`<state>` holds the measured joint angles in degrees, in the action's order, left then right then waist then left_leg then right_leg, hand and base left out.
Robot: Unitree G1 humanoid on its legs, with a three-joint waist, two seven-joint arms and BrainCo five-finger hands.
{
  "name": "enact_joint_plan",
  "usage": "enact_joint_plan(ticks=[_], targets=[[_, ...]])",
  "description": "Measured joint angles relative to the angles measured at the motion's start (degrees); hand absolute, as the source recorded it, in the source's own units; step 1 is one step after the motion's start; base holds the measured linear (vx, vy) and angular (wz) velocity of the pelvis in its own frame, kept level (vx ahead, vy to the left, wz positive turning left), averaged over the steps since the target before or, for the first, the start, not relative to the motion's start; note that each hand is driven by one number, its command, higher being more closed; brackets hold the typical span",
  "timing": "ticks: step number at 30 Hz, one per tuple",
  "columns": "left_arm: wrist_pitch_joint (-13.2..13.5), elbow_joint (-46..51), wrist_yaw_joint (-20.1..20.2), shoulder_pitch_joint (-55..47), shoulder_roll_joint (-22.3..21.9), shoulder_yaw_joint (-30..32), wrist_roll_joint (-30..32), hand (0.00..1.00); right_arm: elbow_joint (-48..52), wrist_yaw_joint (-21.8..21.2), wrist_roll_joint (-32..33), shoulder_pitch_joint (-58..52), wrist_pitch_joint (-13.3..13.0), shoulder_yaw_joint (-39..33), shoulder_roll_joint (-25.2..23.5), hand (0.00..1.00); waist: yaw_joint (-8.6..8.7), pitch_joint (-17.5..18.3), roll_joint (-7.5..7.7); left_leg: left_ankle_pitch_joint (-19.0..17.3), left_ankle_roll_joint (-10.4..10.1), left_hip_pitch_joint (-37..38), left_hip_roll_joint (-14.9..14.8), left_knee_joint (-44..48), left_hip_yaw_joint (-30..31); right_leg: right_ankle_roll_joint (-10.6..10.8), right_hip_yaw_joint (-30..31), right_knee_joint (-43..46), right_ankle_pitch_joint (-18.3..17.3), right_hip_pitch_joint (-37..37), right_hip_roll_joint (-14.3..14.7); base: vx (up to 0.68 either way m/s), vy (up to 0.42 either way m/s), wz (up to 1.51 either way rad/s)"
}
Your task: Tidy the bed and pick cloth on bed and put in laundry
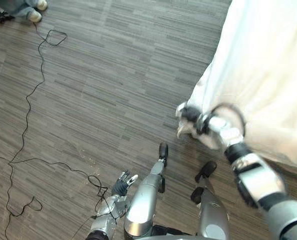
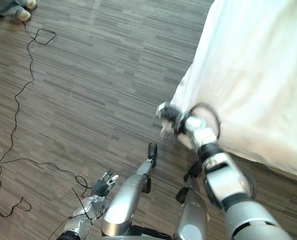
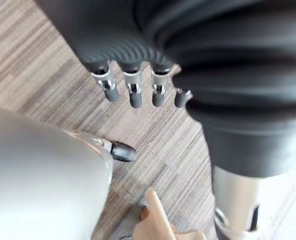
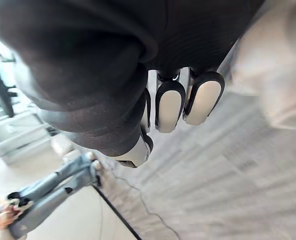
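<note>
R hand (image 1: 189,116) at bed sheet (image 1: 258,65) corner, centre-right.
Fingers curled round its edge; L hand (image 1: 122,185) relaxed, fingers apart, lower left.

The right arm (image 1: 253,180) reaches out and away to the far right, its dark-covered wrist straight. At its end the right hand (image 1: 190,116) is closed, the fingers (image 4: 168,105) curled in toward the palm with their pads against the bed sheet. The left arm (image 1: 104,222) hangs low at the near left. The left hand (image 1: 121,186) is slack there, with its fingers (image 3: 136,95) straight and slightly spread.
</note>
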<state>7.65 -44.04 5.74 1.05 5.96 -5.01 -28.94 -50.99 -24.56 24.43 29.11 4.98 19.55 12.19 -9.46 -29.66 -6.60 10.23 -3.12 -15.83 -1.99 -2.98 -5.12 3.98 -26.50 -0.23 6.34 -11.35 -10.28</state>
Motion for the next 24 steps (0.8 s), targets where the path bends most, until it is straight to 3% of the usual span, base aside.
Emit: enact_joint_plan(ticks=[1, 3, 5, 7, 11, 16, 19, 22, 24], targets=[[0.0, -0.8, -0.1, -0.1, 0.0, 0.8, 0.6, 0.00, 0.0, -0.6, 1.2, -3.1, -0.5, 0.7, -0.8, 1.00, 0.97, 0.2, 1.42, -0.3, -0.3, 1.0, -0.1, 0.0, -0.3, 0.1, 0.5, -0.2, 0.0, 0.8, 0.2, -0.04, 0.014, -0.25], [0.1, -2.6, -0.9, -0.6, 0.7, 1.1, 2.3, 0.00, 1.4, -2.7, 3.0, -7.1, -4.0, 1.2, -1.8, 1.00, 2.33, 1.7, 4.07, -1.1, -0.1, 3.0, -0.7, -0.6, -1.7, 0.4, 1.9, -1.4, 0.2, 2.2, 0.9, -0.04, -0.006, -0.34], [0.0, -4.0, -1.1, -1.1, 1.6, 1.1, 3.4, 0.00, 5.6, -4.2, 4.3, -10.4, -6.7, 1.4, -1.7, 1.00, 2.63, 3.6, 6.01, -1.1, -0.1, 5.0, -1.1, -1.7, -3.1, 0.4, 3.5, -2.5, 0.4, 3.3, 1.6, -0.03, -0.026, -0.41], [0.0, -6.1, -2.1, -2.1, 1.9, 1.1, 5.2, 0.00, 11.2, -4.5, 5.8, -13.9, -9.3, 2.6, -1.6, 1.00, 3.06, 7.7, 7.38, -1.2, 0.1, 6.0, -1.8, -2.4, -3.3, 0.4, 4.0, -4.0, 0.4, 4.5, 2.3, 0.02, -0.046, -0.19], [-0.3, -8.0, -3.4, -4.8, 2.0, 2.3, 8.2, 0.00, 26.8, -4.5, 11.8, -15.6, -11.2, 5.3, -3.0, 1.00, 4.09, 14.4, 8.57, -1.9, -0.2, 8.6, -2.2, -2.6, -4.0, 0.4, 4.7, -5.6, 0.4, 7.5, 3.2, 0.06, -0.039, 0.00], [-1.1, -9.5, -3.4, -6.4, 2.0, 3.5, 10.1, 0.00, 37.2, -1.3, 19.5, -11.3, -12.9, 1.6, -7.2, 1.00, 4.06, 19.2, 8.79, -3.1, -0.1, 12.1, -2.5, -2.8, -5.9, 0.5, 6.2, -5.6, 0.3, 10.1, 3.2, 0.07, -0.022, -0.15], [-1.1, -9.5, -3.3, -6.4, 2.0, 3.5, 11.2, 0.00, 32.9, 4.4, 19.5, -3.9, -12.8, -5.1, -7.1, 1.00, 4.25, 19.2, 8.59, -3.2, 0.1, 12.0, -2.3, -2.8, -6.3, 0.5, 6.6, -5.6, 0.4, 9.7, 3.1, 0.02, 0.004, -0.11], [-0.9, -9.5, -3.0, -5.6, 2.0, 3.3, 11.0, 0.00, 23.8, 8.9, 19.4, 4.2, -9.7, -9.7, -3.7, 1.00, 4.31, 18.0, 7.09, -2.9, -0.2, 10.6, -2.1, -2.8, -7.0, 0.0, 8.2, -5.5, 1.6, 7.5, 2.5, 0.01, 0.018, -0.16], [-0.9, -9.4, -1.8, -3.7, 2.0, 2.9, 10.4, 0.00, 18.5, 9.6, 19.4, 9.4, -8.1, -12.2, -0.2, 1.00, 4.14, 15.9, 6.21, -2.2, 0.1, 9.2, -1.8, -2.4, -7.7, -0.1, 9.1, -5.4, 2.7, 5.7, 2.2, 0.01, 0.033, -0.18]])
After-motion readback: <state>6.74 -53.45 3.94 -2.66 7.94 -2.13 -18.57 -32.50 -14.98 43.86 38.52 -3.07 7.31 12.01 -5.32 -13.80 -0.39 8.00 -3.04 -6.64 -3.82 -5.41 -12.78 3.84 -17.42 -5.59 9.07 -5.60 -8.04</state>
